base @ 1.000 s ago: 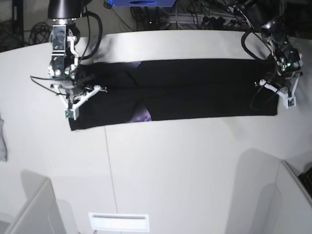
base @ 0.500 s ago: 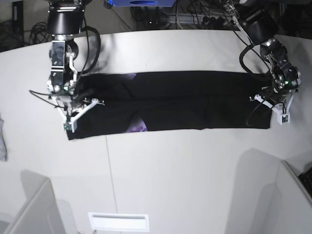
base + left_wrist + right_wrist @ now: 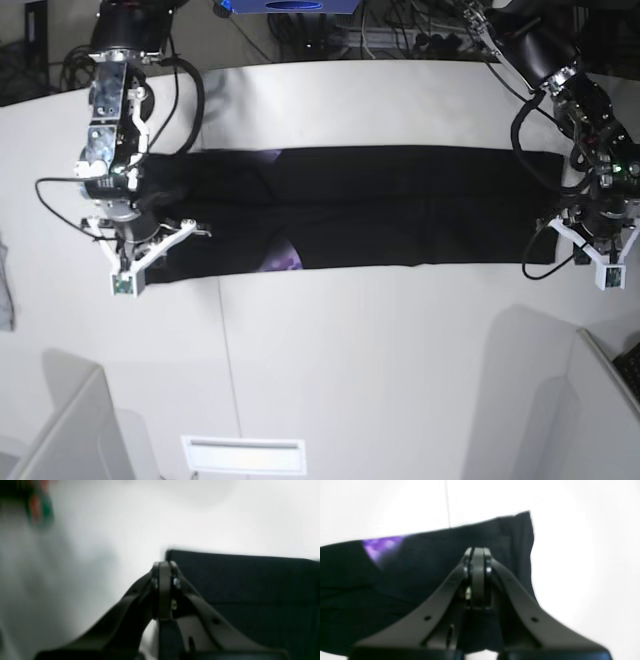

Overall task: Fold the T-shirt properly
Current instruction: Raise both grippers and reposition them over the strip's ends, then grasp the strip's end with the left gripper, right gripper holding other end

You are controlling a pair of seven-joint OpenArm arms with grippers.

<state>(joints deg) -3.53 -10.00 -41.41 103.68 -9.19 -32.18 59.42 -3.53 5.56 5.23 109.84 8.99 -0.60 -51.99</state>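
The black T-shirt [image 3: 380,210] lies flat on the white table [image 3: 380,360] as a long folded band, with a bit of purple print [image 3: 285,262] at its front edge. My left gripper [image 3: 606,276] is shut, just off the band's right front corner. In the left wrist view its tips [image 3: 163,566] sit beside the shirt's corner [image 3: 250,585], over bare table. My right gripper [image 3: 123,283] is shut at the band's left front corner. In the right wrist view its tips [image 3: 476,552] are over the black cloth [image 3: 420,567], near the purple print [image 3: 382,546]. No cloth shows between either pair of jaws.
A grey cloth scrap [image 3: 5,290] lies at the table's left edge. White bins stand at the front left [image 3: 70,430] and front right [image 3: 590,410]. A slot [image 3: 243,455] is at the front edge. Cables [image 3: 400,40] run behind the table.
Both grippers have moved toward the table's front, and the shirt band has slid forward with them. The left gripper now sits past the band's right end.
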